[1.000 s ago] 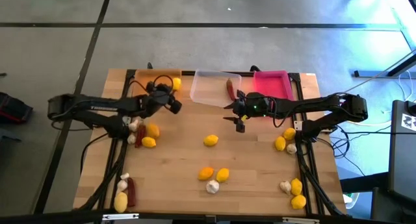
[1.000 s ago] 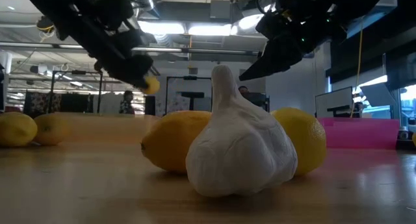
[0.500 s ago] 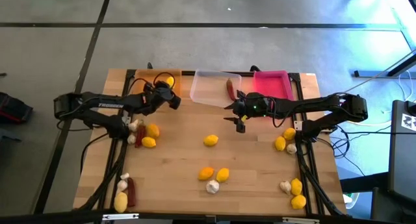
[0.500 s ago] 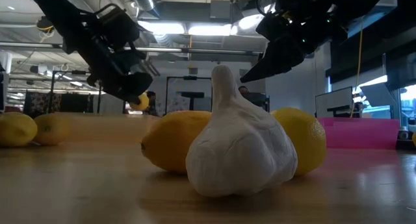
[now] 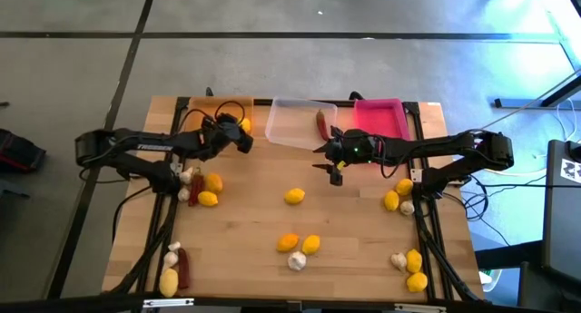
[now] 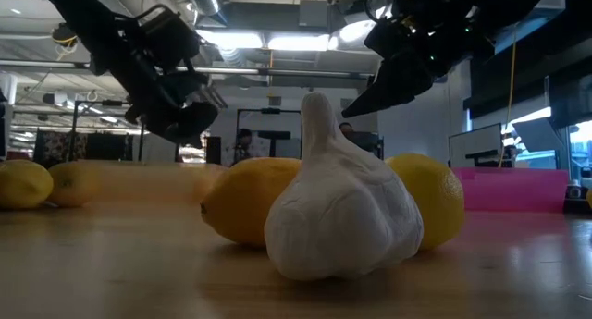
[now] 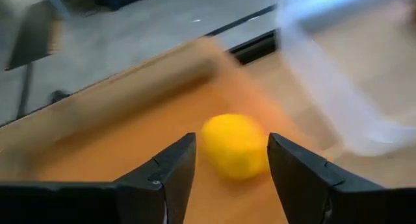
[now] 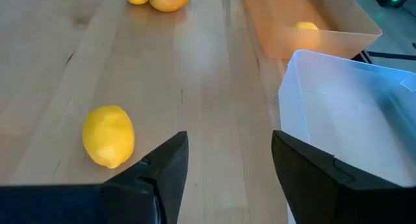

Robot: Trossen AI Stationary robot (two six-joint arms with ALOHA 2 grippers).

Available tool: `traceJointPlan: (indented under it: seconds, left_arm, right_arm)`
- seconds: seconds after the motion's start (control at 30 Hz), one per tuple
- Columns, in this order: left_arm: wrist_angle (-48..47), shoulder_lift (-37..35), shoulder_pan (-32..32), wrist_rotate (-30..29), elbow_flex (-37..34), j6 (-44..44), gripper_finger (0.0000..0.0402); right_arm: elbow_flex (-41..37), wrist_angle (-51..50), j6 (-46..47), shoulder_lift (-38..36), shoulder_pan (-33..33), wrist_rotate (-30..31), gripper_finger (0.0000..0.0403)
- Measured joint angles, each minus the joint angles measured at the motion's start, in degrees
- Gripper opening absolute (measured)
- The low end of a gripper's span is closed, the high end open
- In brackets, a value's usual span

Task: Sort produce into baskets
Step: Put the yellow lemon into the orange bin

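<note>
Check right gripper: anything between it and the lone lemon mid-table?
Nothing visible. The right gripper hangs open just beyond the lemon, near the clear tray; bare wood lies between them in the right wrist view.

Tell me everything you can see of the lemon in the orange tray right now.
The lemon is a small, bright yellow, roundish fruit with a smooth-looking skin. It lies on the floor of the translucent orange tray, toward the side nearest the clear tray. The left gripper hovers at the tray's edge, fingers open on either side of the lemon's line of sight, not touching it. Nothing else shows in that tray.
</note>
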Motion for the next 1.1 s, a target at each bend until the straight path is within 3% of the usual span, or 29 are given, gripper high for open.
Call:
traceJointPlan:
  seconds: [0.33,0.57,0.83,1.1]
  left_arm:
    - [-3.7,-5.0,-6.6,17.9,7.0,7.0,0.0184]
    - [-4.0,-6.2,-12.7,28.0,7.9,8.5,0.0184]
    - [0.8,-2.2,-18.0,29.2,7.9,8.7,0.0184]
    - [9.0,6.8,-20.9,29.1,7.9,9.9,0.0184]
  right_arm:
    - [0.0,0.0,0.0,0.0,0.0,0.0,0.0215]
    - [0.0,0.0,0.0,0.0,0.0,0.0,0.0215]
    - [0.0,0.0,0.0,0.0,0.0,0.0,0.0215]
    - [0.0,0.0,0.0,0.0,0.0,0.0,0.0215]
